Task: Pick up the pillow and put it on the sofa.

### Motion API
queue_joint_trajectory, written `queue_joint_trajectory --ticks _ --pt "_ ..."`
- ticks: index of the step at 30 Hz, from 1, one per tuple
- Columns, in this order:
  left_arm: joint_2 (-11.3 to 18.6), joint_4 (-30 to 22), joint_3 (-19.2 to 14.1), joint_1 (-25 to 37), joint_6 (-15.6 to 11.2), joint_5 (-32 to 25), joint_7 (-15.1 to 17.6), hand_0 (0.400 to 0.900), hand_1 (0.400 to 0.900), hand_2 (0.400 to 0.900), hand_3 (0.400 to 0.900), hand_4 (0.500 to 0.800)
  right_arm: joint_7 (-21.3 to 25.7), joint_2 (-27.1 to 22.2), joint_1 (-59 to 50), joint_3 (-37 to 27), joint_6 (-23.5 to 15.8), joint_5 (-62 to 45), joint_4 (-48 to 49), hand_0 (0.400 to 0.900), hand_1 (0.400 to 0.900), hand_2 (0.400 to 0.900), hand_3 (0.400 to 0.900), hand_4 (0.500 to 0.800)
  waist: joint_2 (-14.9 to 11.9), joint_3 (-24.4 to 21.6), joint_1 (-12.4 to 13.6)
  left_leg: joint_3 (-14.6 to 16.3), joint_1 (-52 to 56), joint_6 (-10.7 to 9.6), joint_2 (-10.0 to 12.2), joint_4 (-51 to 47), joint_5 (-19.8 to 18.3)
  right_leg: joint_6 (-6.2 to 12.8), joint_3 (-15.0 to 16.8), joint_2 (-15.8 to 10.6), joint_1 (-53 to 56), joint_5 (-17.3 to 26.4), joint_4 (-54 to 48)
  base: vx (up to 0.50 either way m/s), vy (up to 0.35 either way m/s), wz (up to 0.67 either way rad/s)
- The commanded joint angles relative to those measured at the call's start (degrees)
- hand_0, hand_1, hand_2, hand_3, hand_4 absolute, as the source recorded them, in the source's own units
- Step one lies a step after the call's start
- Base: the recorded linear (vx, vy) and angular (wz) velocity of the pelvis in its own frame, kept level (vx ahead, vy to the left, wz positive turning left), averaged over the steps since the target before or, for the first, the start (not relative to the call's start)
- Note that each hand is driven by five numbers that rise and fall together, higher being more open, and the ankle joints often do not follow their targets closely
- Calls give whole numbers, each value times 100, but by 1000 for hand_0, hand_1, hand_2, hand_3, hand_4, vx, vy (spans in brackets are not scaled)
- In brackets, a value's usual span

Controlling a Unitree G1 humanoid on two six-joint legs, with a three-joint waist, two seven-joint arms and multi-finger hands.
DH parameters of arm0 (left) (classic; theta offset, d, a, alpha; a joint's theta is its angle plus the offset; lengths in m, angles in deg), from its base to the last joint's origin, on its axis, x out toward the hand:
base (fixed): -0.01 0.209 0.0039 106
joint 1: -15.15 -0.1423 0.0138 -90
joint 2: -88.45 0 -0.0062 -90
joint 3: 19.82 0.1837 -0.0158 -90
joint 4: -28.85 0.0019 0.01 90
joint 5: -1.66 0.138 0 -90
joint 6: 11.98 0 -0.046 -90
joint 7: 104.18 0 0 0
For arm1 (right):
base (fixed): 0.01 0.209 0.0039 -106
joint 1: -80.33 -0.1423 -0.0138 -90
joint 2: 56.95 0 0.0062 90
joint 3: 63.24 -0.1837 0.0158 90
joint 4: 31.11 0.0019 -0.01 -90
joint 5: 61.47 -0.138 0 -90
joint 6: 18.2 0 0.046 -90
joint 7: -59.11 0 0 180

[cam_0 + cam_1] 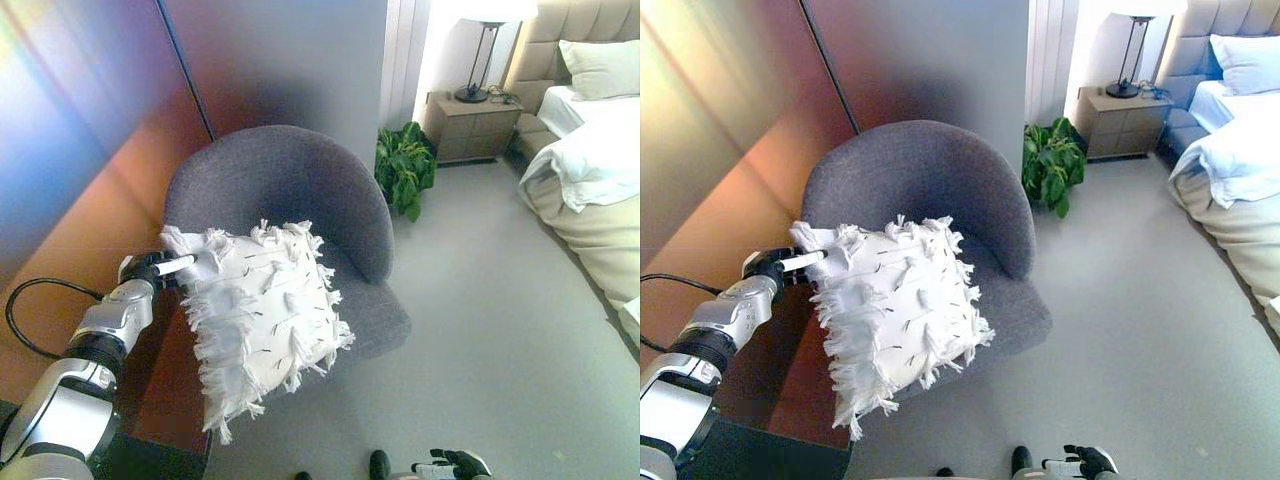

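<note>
A white fringed pillow (pixel 265 315) hangs tilted over the front left of a grey round-backed armchair (pixel 300 190), its lower edge past the seat's front. My left hand (pixel 160 268) is shut on the pillow's upper left corner, beside the chair's left arm. My right hand (pixel 455 465) shows only at the bottom edge, low over the floor; its fingers are spread open and hold nothing.
A wall panel (pixel 90 150) runs along the left, close behind the chair. A potted plant (pixel 405 165) stands right of the chair. Further back are a nightstand (pixel 475 125) with a lamp and a bed (pixel 590 170) at the right. Grey carpet (pixel 500 330) spreads between chair and bed.
</note>
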Motion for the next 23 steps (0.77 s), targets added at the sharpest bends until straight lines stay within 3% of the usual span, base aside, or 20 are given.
queue_joint_trajectory --ticks 1,7,18,23 --pt "838 222 -581 1706 -631 351 185 900 900 900 900 800 16 -303 175 205 -74 103 -200 900 900 900 900 800 31 -378 -38 -96 -115 -11 -217 354 -548 582 341 -289 122 -883 534 0 0 0" --pt "918 279 -549 1816 -679 318 72 900 900 900 900 800 -14 -278 229 193 -95 142 -241 900 900 900 900 800 36 -379 -70 -45 -80 -5 -220 362 -566 602 365 -292 150 -884 520 0 0 0" --pt "702 22 -622 1676 -787 -130 -113 900 900 900 900 800 -39 -273 198 201 -114 176 -235 900 900 900 900 800 8 -372 -47 -52 -26 -11 -206 361 -582 590 354 -268 217 -907 500 0 0 0" --pt "642 -50 -641 1616 -707 4 -73 900 900 900 900 800 -57 -265 166 224 -104 153 -223 900 900 900 900 800 -9 -385 -22 -59 -12 -21 -185 368 -578 578 338 -257 244 -910 490 0 0 0"
